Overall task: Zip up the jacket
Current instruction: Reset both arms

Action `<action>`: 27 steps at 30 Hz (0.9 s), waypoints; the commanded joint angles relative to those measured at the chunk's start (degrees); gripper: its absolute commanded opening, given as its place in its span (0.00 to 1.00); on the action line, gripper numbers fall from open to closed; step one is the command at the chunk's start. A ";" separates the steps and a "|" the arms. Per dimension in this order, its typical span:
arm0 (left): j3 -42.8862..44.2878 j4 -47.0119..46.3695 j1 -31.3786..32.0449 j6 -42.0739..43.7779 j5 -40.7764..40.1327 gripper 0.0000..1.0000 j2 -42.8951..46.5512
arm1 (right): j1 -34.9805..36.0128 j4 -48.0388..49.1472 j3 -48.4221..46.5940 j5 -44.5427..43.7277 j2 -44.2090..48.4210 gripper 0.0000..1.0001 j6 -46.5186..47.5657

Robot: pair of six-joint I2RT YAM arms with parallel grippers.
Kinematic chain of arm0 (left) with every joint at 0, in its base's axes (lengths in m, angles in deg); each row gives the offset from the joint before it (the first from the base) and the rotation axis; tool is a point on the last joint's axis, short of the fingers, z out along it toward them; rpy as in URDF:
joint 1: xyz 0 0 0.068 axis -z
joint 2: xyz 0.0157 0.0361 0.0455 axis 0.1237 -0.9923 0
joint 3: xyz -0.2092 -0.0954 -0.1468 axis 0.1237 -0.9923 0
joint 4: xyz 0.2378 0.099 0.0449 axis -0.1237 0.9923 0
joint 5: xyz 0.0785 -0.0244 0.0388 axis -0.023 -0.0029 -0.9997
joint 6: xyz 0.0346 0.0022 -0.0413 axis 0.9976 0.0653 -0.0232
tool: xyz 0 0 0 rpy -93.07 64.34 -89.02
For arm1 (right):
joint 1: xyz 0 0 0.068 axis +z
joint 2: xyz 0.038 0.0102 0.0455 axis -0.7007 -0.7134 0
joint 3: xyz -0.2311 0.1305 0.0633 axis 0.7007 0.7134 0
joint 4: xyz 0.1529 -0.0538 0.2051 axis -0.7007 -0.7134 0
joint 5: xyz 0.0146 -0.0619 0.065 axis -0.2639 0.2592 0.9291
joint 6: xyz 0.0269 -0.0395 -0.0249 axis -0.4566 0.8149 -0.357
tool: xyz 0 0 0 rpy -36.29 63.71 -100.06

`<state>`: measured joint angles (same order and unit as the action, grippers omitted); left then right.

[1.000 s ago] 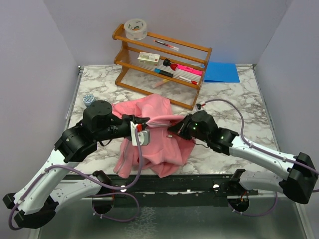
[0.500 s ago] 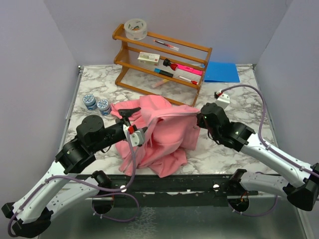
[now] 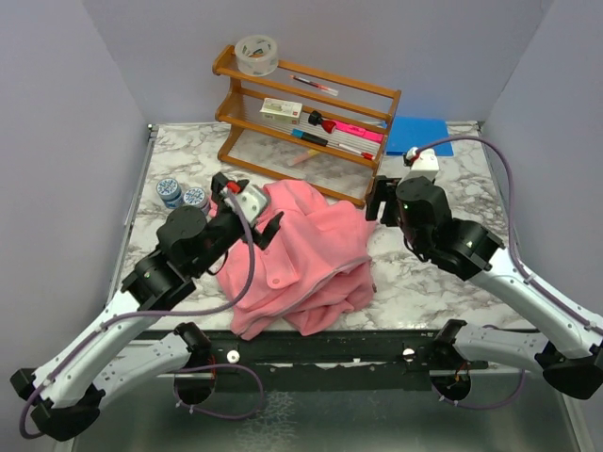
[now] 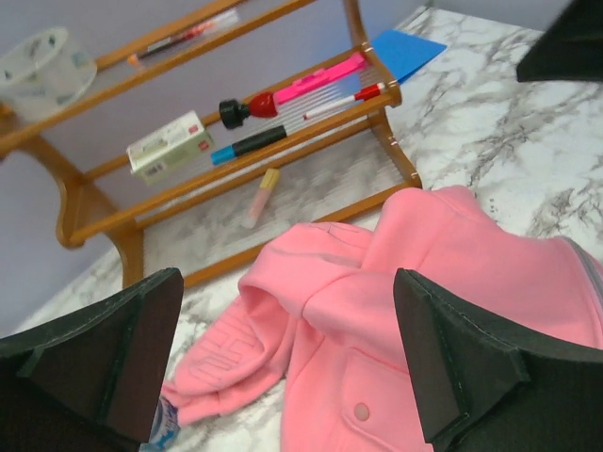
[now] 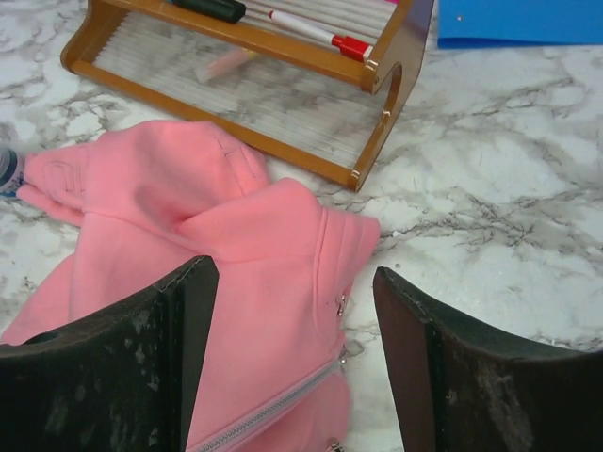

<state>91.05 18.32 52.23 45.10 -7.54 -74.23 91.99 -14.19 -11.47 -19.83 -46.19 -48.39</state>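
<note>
The pink jacket (image 3: 306, 254) lies loose and crumpled on the marble table between the two arms. In the right wrist view its grey zipper (image 5: 273, 411) runs closed up to near the collar, with a small metal pull (image 5: 341, 303) at the edge. The left wrist view shows a sleeve and the chest pocket's snap (image 4: 358, 411). My left gripper (image 3: 250, 209) hovers over the jacket's left shoulder, open and empty (image 4: 283, 377). My right gripper (image 3: 384, 193) hangs above the jacket's right edge, open with nothing between its fingers (image 5: 297, 367).
A wooden rack (image 3: 301, 122) with pens, a box and a tape roll (image 3: 256, 55) stands behind the jacket. A blue folder (image 3: 419, 135) lies at the back right. Two small blue-lidded jars (image 3: 182, 194) sit left of the jacket, close to the left arm.
Both grippers opened and let go of the jacket; the left shifted slightly toward the back left, and the right rose and moved toward the back right. The jacket dropped flat onto the table.
</note>
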 commanded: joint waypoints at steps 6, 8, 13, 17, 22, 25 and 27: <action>8.50 3.38 -4.30 -24.01 -11.33 0.99 -14.06 | -6.84 -6.20 -7.28 10.47 -9.34 0.85 3.93; 11.17 7.31 -9.79 -27.92 -6.91 0.99 -17.17 | -14.11 -5.02 -5.07 21.03 -9.60 0.86 2.43; 11.69 13.67 -24.20 -35.00 -2.63 0.99 -18.58 | -30.12 -1.59 2.58 29.29 -4.16 0.88 -2.53; 8.85 15.31 -29.28 -38.49 -6.88 0.99 -16.45 | -37.33 1.09 7.04 30.06 3.02 0.89 -2.73; 6.21 15.20 -29.30 -37.31 -7.17 0.99 -14.61 | -37.40 3.35 10.59 27.35 7.62 1.00 0.58; 4.92 14.85 -29.30 -36.22 -8.01 0.99 -13.26 | -37.39 4.76 11.88 25.85 9.13 1.00 2.35; 4.27 14.56 -29.30 -35.47 -8.47 0.99 -12.12 | -37.38 5.40 12.15 25.47 9.27 1.00 4.47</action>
<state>96.82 32.33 22.96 8.86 -14.12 -88.83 54.55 -11.46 -0.85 6.44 -37.16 -47.98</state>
